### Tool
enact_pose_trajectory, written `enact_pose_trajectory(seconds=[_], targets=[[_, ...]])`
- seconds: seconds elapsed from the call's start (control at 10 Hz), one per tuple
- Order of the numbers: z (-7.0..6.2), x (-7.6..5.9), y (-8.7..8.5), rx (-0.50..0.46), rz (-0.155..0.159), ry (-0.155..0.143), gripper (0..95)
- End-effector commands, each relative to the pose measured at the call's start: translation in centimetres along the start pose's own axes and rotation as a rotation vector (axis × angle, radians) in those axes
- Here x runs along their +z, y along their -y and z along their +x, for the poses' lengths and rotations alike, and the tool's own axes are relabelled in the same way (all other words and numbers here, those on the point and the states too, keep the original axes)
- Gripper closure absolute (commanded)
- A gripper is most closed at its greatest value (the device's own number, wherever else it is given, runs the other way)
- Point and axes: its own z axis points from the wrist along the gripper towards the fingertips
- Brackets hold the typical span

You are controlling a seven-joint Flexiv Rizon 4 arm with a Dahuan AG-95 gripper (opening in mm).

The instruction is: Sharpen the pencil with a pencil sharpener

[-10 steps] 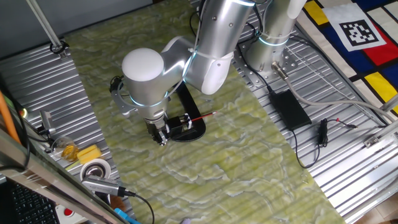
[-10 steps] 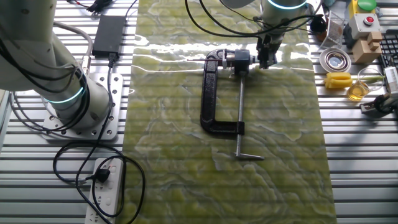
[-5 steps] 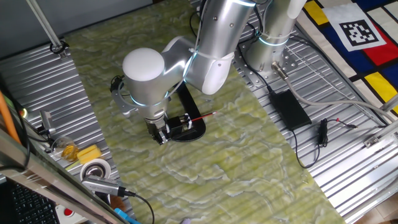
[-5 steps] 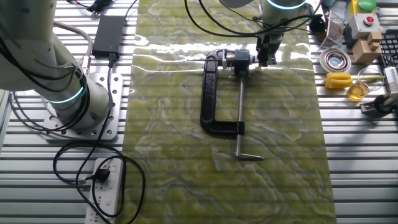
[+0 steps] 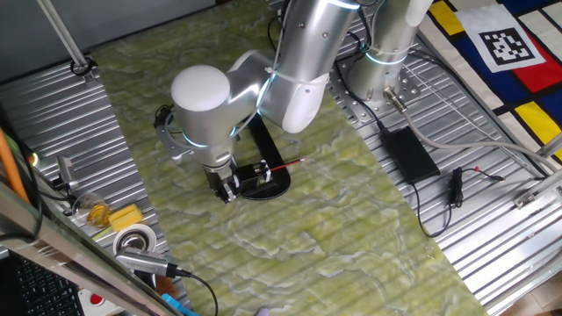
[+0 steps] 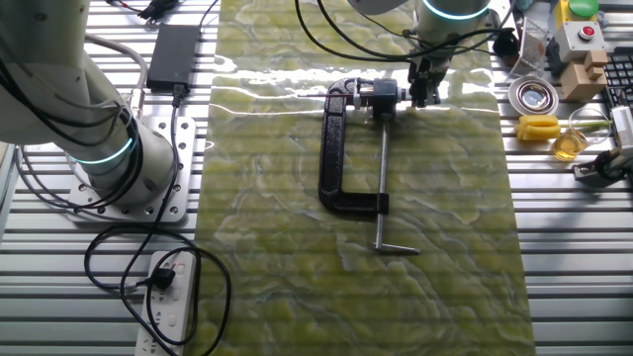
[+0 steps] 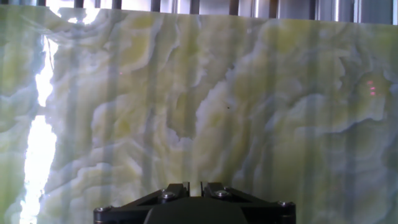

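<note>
The gripper (image 5: 229, 193) sits low over the green marbled mat (image 5: 334, 228), right at the pencil sharpener (image 5: 261, 180), on its nine o'clock side in the one fixed view. From the other side, the fingers (image 6: 423, 91) stand at the three o'clock end of the sharpener's small block, close against it; whether they touch it I can't quite make out.

The hand view shows the two fingertips (image 7: 193, 190) pressed together with only a thin slit between, nothing visible in them, just bare mat ahead.

The pencil (image 5: 287, 165) lies slanted, its near end at the sharpener, its dark tip pointing toward two o'clock over the mat.

A flat black power brick (image 5: 408, 151) rests on the ribbed metal table (image 5: 492, 211) at three o'clock.
</note>
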Motion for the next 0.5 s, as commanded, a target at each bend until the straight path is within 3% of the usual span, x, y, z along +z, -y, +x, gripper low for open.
enact_pose_trajectory(seconds=[0.1,0.5], targets=[[0.01,0.11,0.24,-0.003,-0.004,0.003,95.0],[-0.09,0.04,0.48,-0.008,-0.01,0.0,95.0]])
